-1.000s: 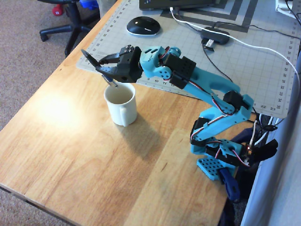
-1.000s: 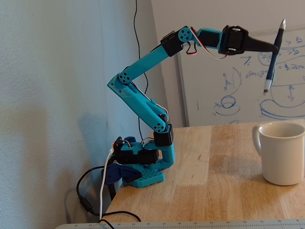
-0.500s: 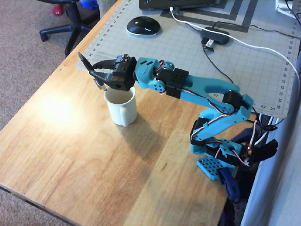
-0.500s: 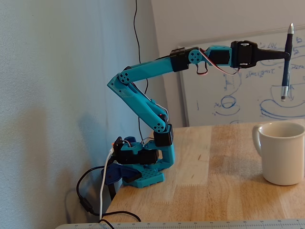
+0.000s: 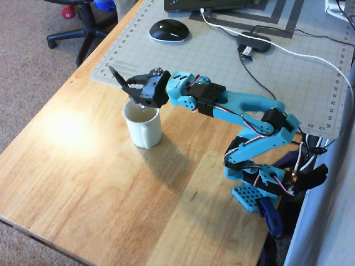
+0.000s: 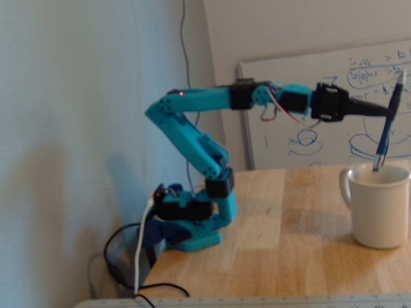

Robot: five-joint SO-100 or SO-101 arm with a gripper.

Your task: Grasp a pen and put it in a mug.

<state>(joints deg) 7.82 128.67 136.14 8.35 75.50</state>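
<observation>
A: Over the mug [image 6: 380, 205], the blue arm [image 6: 192, 138] reaches out level above the pale wooden surface [image 5: 100, 183]. What might fail?

B: My guess: the pen [image 6: 387, 122] leans, its tip only just past the rim. Let go from there, it may tip out over the smooth glazed edge.

A: And the jaws?

B: The gripper [image 6: 385, 112] looks clenched on the pen's upper part in the fixed view, though that's blurred. The mug is a plain cream cylinder with a loop handle; the pen is slim, dark, tapered
</observation>
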